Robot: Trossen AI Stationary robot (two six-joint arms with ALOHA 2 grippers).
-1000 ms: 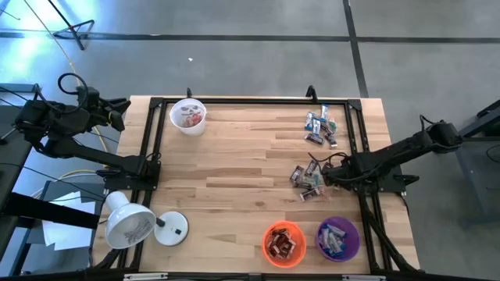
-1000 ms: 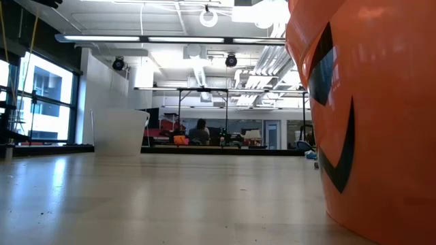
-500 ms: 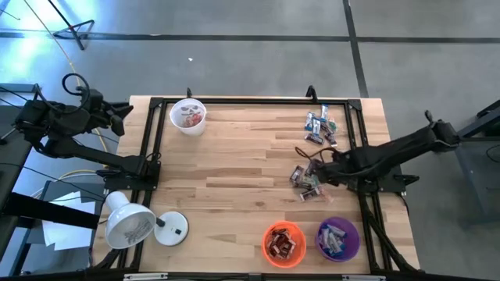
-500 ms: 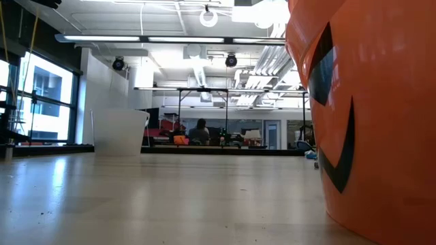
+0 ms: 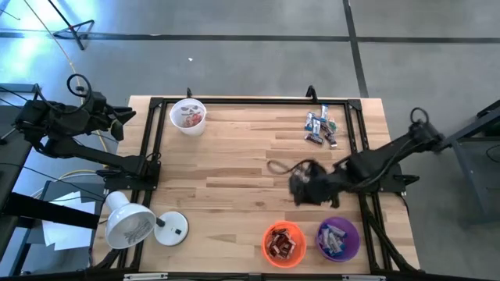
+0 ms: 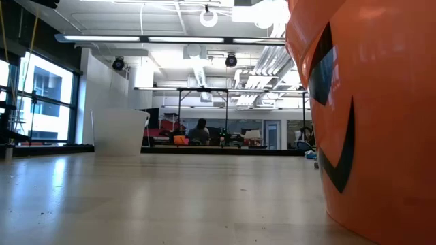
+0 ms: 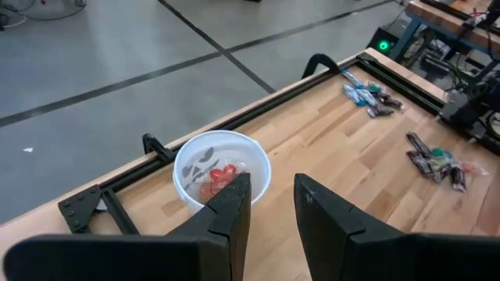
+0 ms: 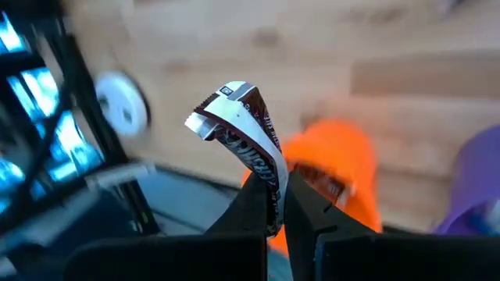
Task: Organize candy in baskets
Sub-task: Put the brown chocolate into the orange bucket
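Seen from above: right gripper (image 5: 306, 187) blurred over the wooden table (image 5: 234, 164), just up from the orange basket (image 5: 283, 243) and purple basket (image 5: 337, 238); held item not discernible there. Right wrist view settles it: jaws clamped shut on a dark brown candy bar (image 8: 248, 148), wrapper sticking up between the fingers (image 8: 254, 204), orange basket (image 8: 332, 176) and edge of purple basket (image 8: 478, 183) beyond, lamp base (image 8: 123, 109) farther off.

Left gripper (image 5: 117, 121) parked off the table's far left corner, near the white basket (image 5: 188, 115). Left wrist view: fingers (image 7: 230, 207) apart with a clear gap, nothing between them; white basket (image 7: 222, 168) straight ahead with reddish candy inside and a dark face print on its inner wall, a detail small but visible overhead.

Loose candy: blue-and-white cluster (image 5: 320, 127) near the far right corner, also visible in the left wrist view (image 7: 369, 95), plus a second scatter of dark bars (image 7: 436, 160) that the right arm's blur hides overhead. Orange basket holding dark brown bars, purple basket holding mixed pale ones, the orange one's contents visible also in the right wrist view.

Low view: orange basket's wall (image 6: 368, 116) with black face print filling the right side, white basket (image 6: 120, 131) far across the tabletop; neither gripper visible. White dome lamp (image 5: 131, 223) at the near left corner.
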